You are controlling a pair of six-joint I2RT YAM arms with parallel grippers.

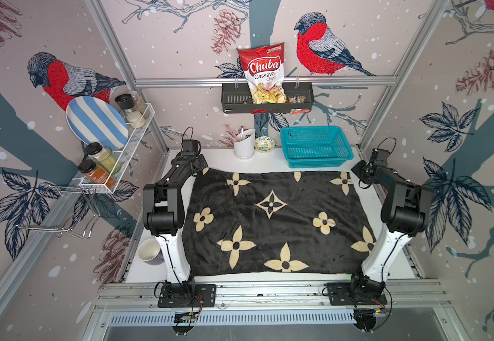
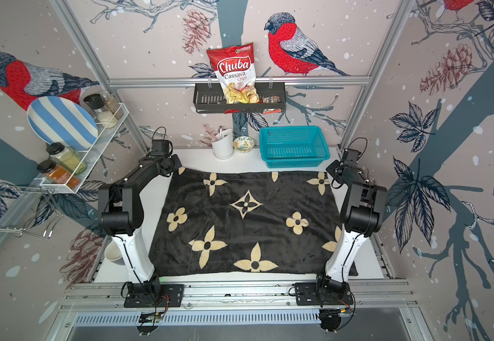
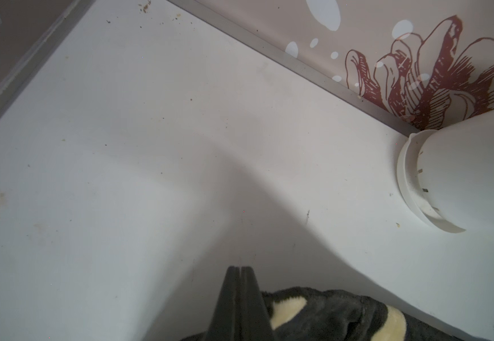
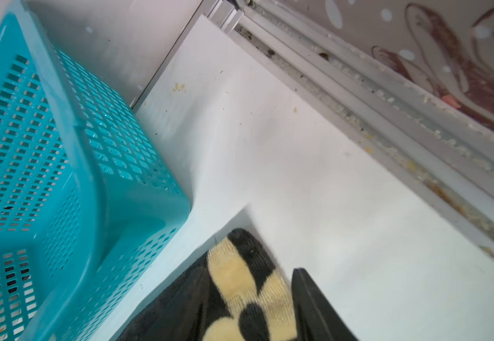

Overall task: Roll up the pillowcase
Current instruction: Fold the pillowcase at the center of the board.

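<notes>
The pillowcase (image 1: 275, 224) (image 2: 248, 224), black plush with cream flower and star motifs, lies spread flat and covers most of the white table. My left gripper (image 1: 200, 167) (image 2: 174, 166) is at its far left corner. In the left wrist view this gripper (image 3: 240, 269) is shut, fingers pressed together, with the cloth corner (image 3: 328, 313) bunched beside them; no cloth shows between the tips. My right gripper (image 1: 357, 171) (image 2: 332, 171) is at the far right corner. In the right wrist view it (image 4: 248, 283) stands open, straddling the cloth corner (image 4: 239, 274).
A teal basket (image 1: 316, 146) (image 4: 47, 177) stands just beyond the far right corner of the cloth. A white utensil cup (image 1: 244, 144) (image 3: 461, 177) and a small patterned bowl (image 1: 265, 144) stand at the back wall. A white bowl (image 1: 150, 249) sits near the left arm's base.
</notes>
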